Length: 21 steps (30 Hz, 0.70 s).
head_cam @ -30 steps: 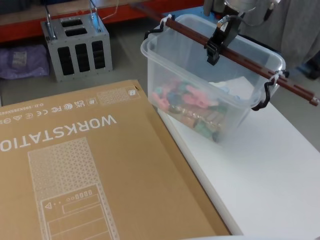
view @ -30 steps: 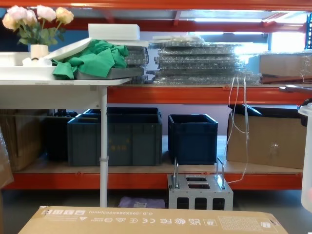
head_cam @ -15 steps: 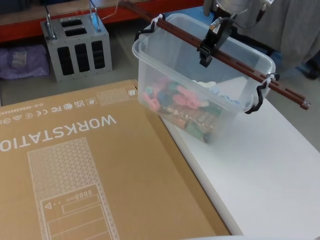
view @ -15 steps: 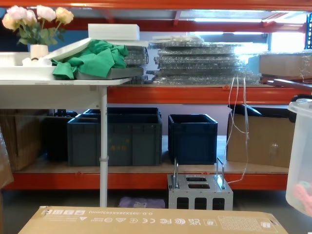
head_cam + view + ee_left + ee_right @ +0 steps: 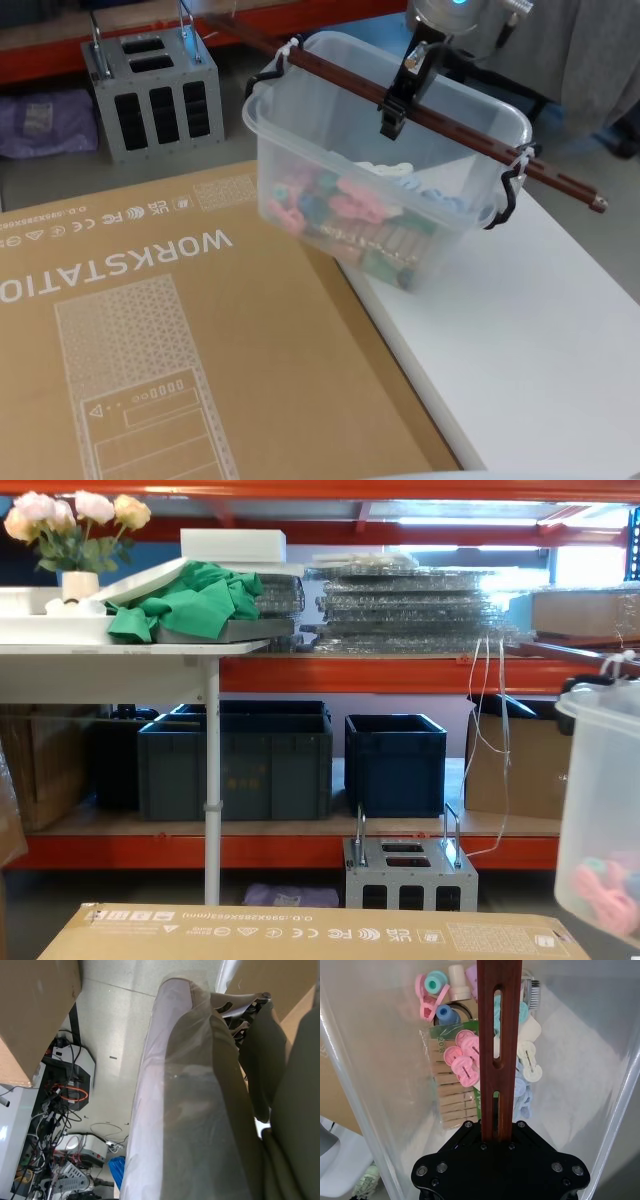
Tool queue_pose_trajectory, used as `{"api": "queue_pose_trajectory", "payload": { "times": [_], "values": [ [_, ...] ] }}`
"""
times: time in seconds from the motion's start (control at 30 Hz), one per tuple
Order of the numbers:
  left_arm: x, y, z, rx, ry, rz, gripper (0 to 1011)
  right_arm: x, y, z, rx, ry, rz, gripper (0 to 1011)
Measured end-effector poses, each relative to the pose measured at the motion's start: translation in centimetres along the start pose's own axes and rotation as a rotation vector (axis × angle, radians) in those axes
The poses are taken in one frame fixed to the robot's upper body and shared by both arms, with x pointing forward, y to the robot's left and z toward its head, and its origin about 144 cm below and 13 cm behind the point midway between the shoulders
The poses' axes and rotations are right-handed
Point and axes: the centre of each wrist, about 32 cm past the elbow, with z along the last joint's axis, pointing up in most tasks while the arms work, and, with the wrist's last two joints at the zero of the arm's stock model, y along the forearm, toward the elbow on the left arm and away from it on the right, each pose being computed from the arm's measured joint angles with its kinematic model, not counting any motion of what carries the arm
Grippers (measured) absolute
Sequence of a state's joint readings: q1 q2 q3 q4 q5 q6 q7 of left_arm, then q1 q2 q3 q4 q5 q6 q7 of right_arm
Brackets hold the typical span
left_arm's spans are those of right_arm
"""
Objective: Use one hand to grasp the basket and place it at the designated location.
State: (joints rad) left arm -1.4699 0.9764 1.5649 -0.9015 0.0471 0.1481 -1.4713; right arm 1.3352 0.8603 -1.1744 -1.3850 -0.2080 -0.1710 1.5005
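Gripping the reddish-brown handle bar (image 5: 460,130) near its middle with the right gripper (image 5: 392,110), coming in from the upper centre of the head view, black fingers (image 5: 470,1135) clamped tight on either side of the bar. Carrying the basket (image 5: 300,140) by that bar, tub hanging slightly tilted in the upper middle of the head view, low corner sitting over the seam between the cardboard box (image 5: 150,330) and the white table (image 5: 540,340); not seeing clearly whether the bottom is touching either one. Showing the tub's left wall at the right edge of the chest view, with pink pegs visible through it low down. Holding the bar to the rim with white zip ties (image 5: 291,46) and black clips at both ends, bar sticking out past the rim toward the right. Showing loose plastic clothespins (image 5: 462,1067) in pink, teal, blue and white through the open top, piled beside a pack of wooden pegs (image 5: 451,1100). Keeping the grey metal box (image 5: 155,90) well apart at upper left, on the floor beyond the cardboard. Hanging the left gripper (image 5: 247,1015) low over the floor beside the cardboard, draped in clear plastic sheet.
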Motion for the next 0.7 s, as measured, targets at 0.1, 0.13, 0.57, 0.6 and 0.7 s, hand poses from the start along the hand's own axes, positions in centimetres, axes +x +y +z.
{"api": "queue_pose_trajectory", "payload": {
  "times": [0.1, 0.13, 0.57, 0.6, 0.7],
  "values": [
    [0.0, 0.0, 0.0, 0.0, 0.0, 0.0, 0, 0.5, 0.0, 0.9, 0.002, -0.032, -0.004, 0],
    [0.0, 0.0, 0.0, 0.0, 0.0, 0.0, 0, 0.6, 0.0, 1.1, 0.003, -0.039, -0.005, 0],
    [0.0, 0.0, 0.0, 0.0, 0.0, 0.0, 0, 1.9, 0.2, 4.4, 0.01, -0.168, -0.007, 0],
    [0.0, 0.0, 0.0, 0.0, 0.0, 0.0, 0, 1.9, 0.2, 4.5, 0.01, -0.172, -0.007, 0],
    [0.0, 0.0, 0.0, 0.0, 0.0, 0.0, 0, 2.0, 0.2, 4.6, 0.01, -0.182, -0.007, 0]
  ]
}}
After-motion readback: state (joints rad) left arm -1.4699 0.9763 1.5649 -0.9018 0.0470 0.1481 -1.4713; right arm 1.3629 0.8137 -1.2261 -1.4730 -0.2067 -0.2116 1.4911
